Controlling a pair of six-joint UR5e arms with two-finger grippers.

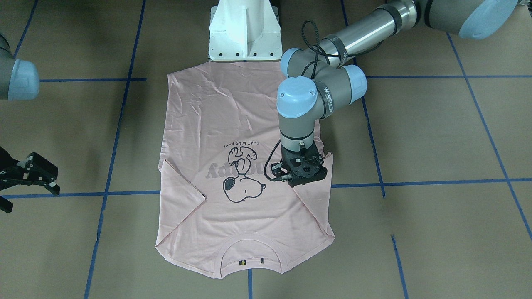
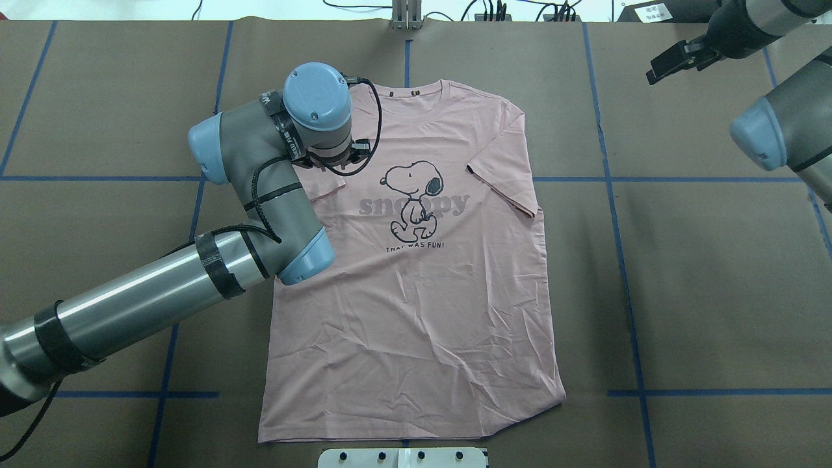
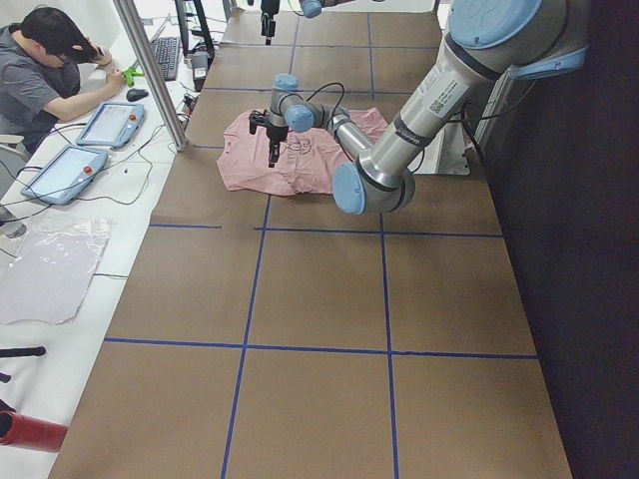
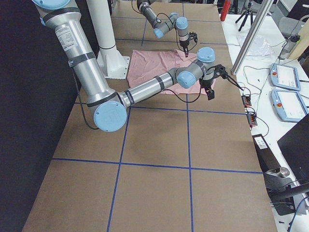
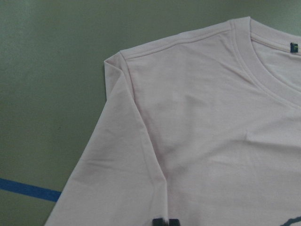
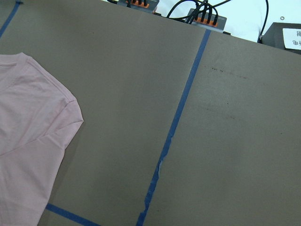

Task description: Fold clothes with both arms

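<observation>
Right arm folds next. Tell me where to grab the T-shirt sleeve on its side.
Probably the hem of the sleeve, at its outer corner, coming from the robot's right over the table. The T-shirt lies flat, and that corner is a free edge the fingers of the right gripper could pinch.

Pink T-shirt (image 2: 422, 305) lies flat, dog print up, sleeves folded in. Left arm (image 2: 260, 188) hangs over one sleeve; right arm (image 2: 773, 130) aside.

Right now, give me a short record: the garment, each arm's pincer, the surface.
garment: pale pink short-sleeved T-shirt with cartoon dog print, flat, print up
left pincer: down at the sleeve on the robot's left; open or shut unclear
right pincer: open, clear of the shirt
surface: brown table with blue tape grid
</observation>
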